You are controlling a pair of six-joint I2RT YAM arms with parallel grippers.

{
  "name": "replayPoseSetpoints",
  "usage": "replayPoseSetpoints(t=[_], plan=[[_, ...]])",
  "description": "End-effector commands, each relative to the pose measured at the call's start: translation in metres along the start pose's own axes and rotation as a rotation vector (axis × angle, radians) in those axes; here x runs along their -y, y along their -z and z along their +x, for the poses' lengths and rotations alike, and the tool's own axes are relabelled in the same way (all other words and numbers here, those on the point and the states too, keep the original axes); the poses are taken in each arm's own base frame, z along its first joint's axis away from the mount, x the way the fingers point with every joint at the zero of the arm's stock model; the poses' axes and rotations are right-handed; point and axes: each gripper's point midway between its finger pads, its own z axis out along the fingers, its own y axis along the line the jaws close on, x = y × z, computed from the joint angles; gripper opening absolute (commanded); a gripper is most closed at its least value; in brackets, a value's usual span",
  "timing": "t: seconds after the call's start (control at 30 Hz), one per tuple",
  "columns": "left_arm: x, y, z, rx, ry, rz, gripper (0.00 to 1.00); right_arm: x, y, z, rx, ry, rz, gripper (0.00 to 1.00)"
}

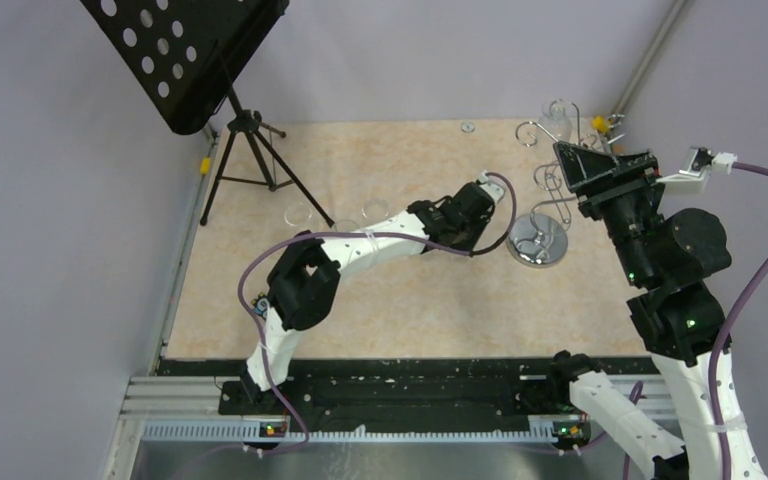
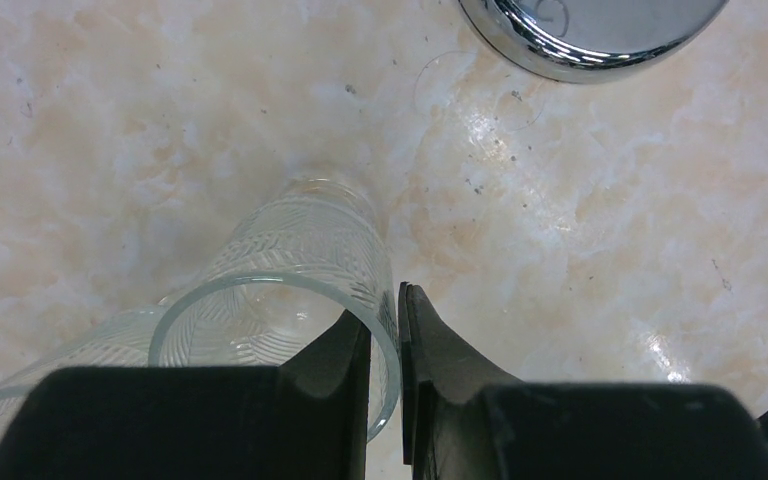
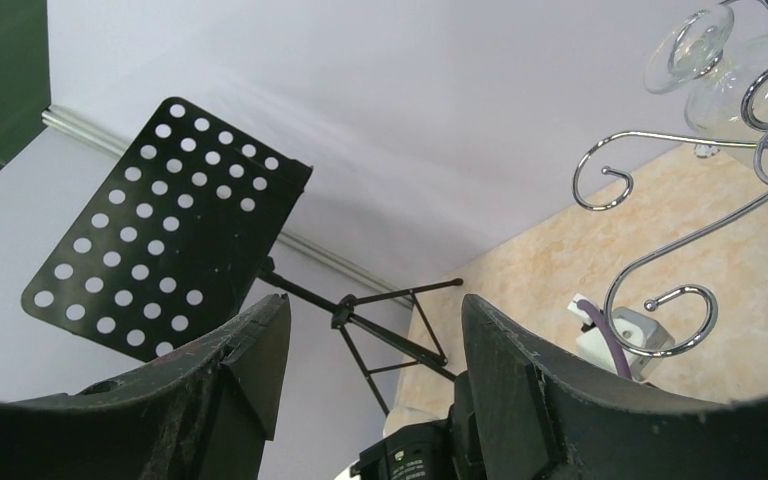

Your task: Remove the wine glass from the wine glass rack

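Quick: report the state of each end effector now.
Left end effector: shut on the rim of an etched glass.
Right end effector: open, holding nothing.

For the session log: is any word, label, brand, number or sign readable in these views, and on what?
No readable text in any view.
The music stand shows only round holes.
The wine glass rack shows bare chrome and reflections.
The etched glass bears a pattern, no lettering.
On the right arm, any marking is too small to read.
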Motion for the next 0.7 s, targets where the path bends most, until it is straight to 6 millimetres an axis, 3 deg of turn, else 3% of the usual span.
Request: replayPoseSetpoints(t=[0.0, 0.2, 0.37, 0.5, 0.67], plan=[[0.002, 0.015, -0.047, 0.138, 0.004, 0.002, 0.15, -0.02, 0.006, -0.016, 0.037, 0.002, -0.05, 0.64], [0.002, 0.028, -0.056, 0.156, 0.017, 0.008, 0.33, -0.019, 0.006, -0.013, 0.028, 0.0, -0.052, 0.64], [0.003, 0.048, -0.071, 0.19, 0.037, 0.037, 0.42, -0.019, 0.004, -0.013, 0.025, 0.005, -0.051, 0.63], [0.006, 0.07, -0.082, 0.218, 0.063, 0.079, 0.45, -0.019, 0.002, -0.012, 0.02, 0.01, -0.05, 0.63], [0.012, 0.111, -0.099, 0.301, 0.076, 0.164, 0.59, -0.019, -0.001, -0.012, 0.016, 0.036, -0.04, 0.64]])
